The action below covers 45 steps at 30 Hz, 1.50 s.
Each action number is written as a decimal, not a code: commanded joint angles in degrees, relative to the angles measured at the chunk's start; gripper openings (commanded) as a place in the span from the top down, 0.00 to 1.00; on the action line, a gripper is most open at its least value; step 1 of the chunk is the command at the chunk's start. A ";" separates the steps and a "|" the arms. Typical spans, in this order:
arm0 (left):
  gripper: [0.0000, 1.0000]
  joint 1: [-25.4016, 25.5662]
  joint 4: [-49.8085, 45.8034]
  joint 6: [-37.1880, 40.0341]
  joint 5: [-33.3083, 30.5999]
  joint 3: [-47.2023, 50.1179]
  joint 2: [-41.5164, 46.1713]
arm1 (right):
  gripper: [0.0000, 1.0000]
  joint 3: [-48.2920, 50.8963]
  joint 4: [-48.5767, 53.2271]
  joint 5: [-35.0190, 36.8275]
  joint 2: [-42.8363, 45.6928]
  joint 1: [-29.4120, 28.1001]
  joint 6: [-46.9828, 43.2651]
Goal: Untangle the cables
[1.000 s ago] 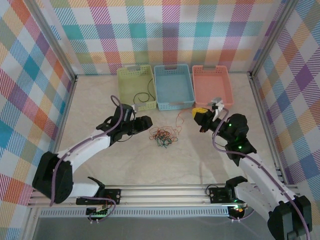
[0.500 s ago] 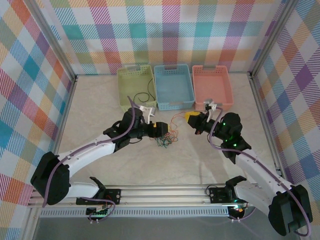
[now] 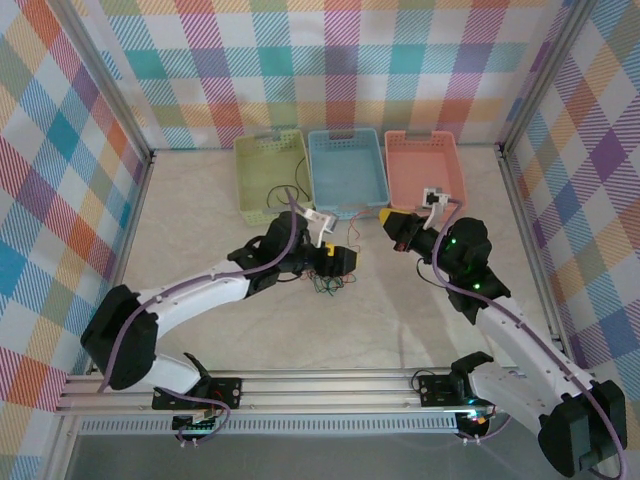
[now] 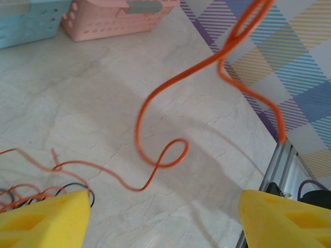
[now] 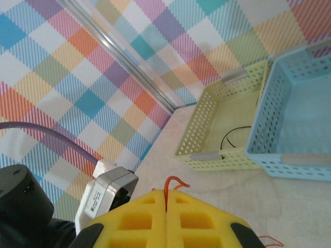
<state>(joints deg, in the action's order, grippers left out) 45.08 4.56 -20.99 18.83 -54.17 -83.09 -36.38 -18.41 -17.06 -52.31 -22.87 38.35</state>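
Robot test cell, plaid walls (image 3: 340, 70), aluminium frame (image 3: 330, 382)

Three baskets back there: one green basket (image 3: 262, 172), one blue basket (image 3: 347, 175), one pink basket (image 3: 423, 170). Two grippers, left gripper (image 3: 340, 262) and right gripper (image 3: 388, 222). One black cable (image 3: 292, 193) and one orange cable (image 4: 155, 108) stand apart; the tangle (image 3: 325, 283) holds red, green and black strands, too knotted to count.

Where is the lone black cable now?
In the right wrist view, the black cable lies inside the green basket, the leftmost one, close to the side facing the blue basket.
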 commanded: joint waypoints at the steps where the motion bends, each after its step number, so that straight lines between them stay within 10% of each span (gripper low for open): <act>1: 0.24 1.37 -0.61 2.83 -0.83 -3.15 -3.36 | 1.00 -2.51 1.75 3.06 1.26 -0.24 4.73; 11: 0.31 3.16 -3.74 4.46 -4.59 -8.21 -10.32 | 1.00 -4.01 6.81 9.20 3.99 -0.15 14.02; 27: 1.00 3.91 -6.24 5.54 -5.99 -8.87 -10.28 | 1.00 -9.01 11.16 11.13 2.99 0.27 14.82; 38: 1.00 3.91 -7.81 6.89 -9.08 -0.78 1.88 | 1.00 -5.79 18.86 28.48 2.91 7.40 2.87; 45: 1.00 3.93 -7.67 6.76 -8.19 -0.91 1.60 | 1.00 1.81 13.74 24.59 0.18 12.06 4.69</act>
<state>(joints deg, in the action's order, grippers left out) 48.38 -2.85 -15.31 10.59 -55.22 -80.60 -36.25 -2.07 8.29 -51.99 -11.14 44.05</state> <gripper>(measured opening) 0.050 0.062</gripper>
